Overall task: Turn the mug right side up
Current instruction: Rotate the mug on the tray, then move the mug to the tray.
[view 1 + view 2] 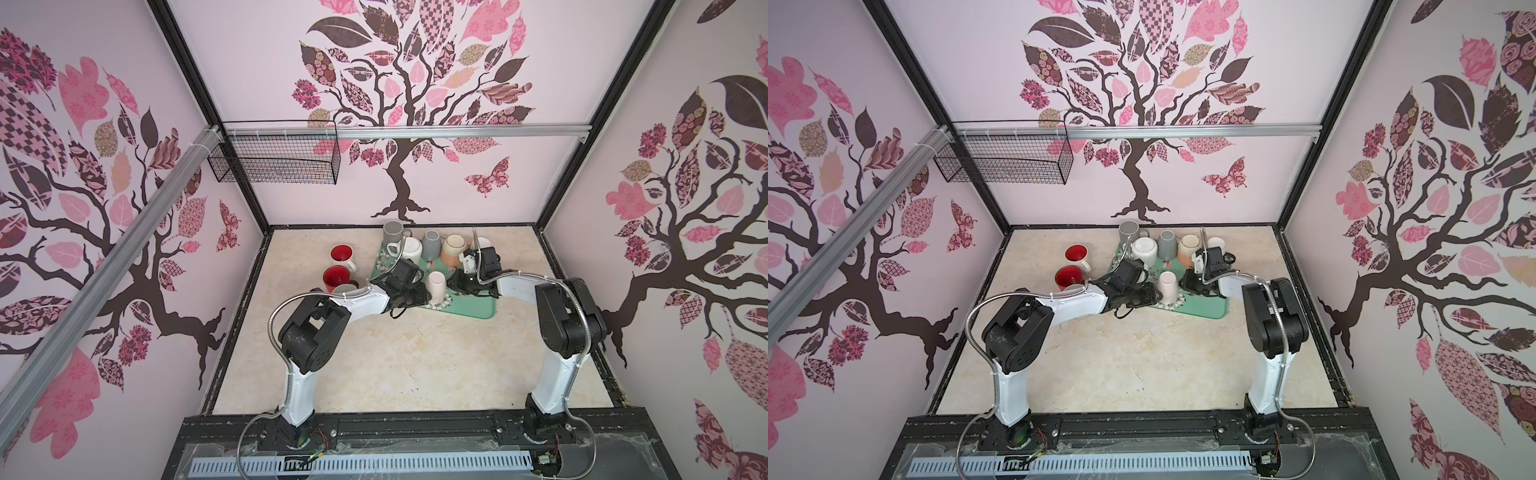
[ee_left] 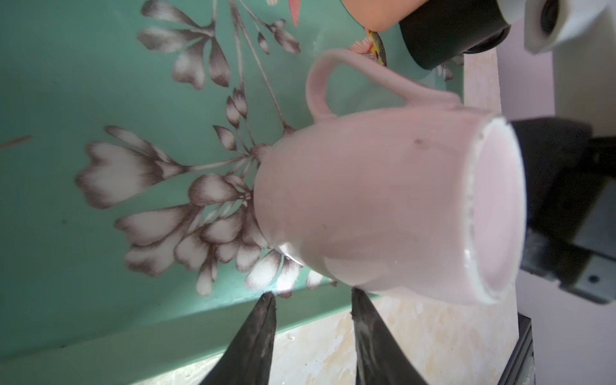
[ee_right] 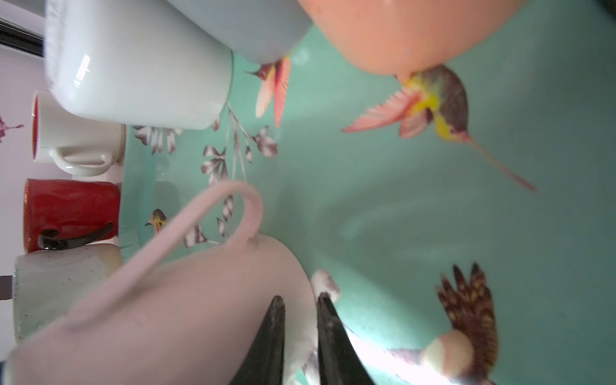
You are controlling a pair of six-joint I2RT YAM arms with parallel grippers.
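We see a pale, marbled tabletop (image 1: 374,357). Toward the far wall a green flowered tray (image 1: 473,308) lies on it. Just left of the tray stand a white mug with a red inside (image 1: 341,253), a red mug (image 1: 336,276) and a speckled mug (image 3: 63,286), all upright and close together.

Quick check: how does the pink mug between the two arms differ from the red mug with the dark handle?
The pink mug sits mouth down, base up, while the red mug stands upright with its mouth open. The pink mug is on the green tray, and the red mug is off it, on the table. The pink mug's handle matches its body, but the red mug's is dark. Both have a single handle.
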